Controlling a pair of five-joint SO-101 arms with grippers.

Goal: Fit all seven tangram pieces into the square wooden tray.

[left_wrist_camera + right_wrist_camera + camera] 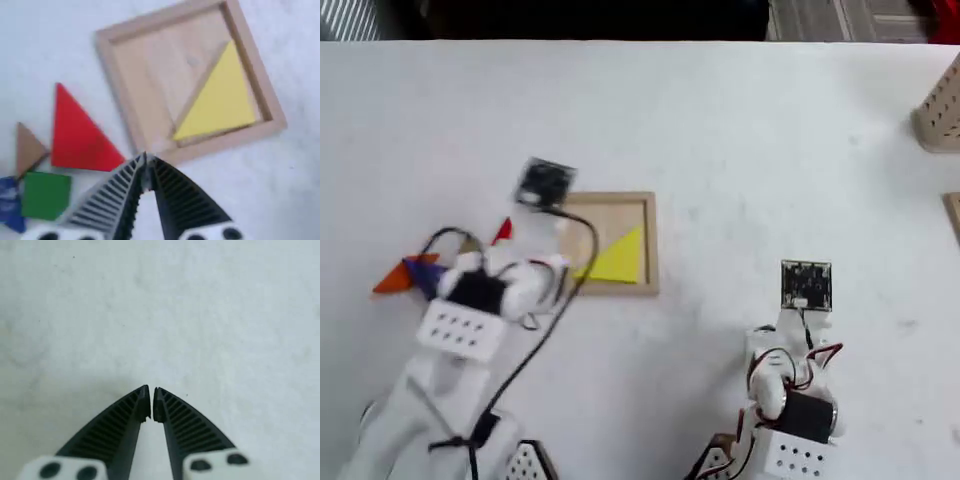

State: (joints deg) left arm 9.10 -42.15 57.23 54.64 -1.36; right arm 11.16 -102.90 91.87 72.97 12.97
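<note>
Left gripper point(148, 164) hangs shut, tips pressed together on nothing, just off the rim of the wooden tray point(160, 24). Farthest left on the table lie an orange piece point(392, 281) and a blue piece point(420, 267). A green square point(46, 195), a small brown triangle point(27, 150) and a red triangle point(77, 135) sit closer to the tray. Inside it, a yellow triangle point(220, 100) lies flat in one corner. Well off to the right, the right gripper point(151, 406) is closed as well, empty, over bare white table point(200, 300).
</note>
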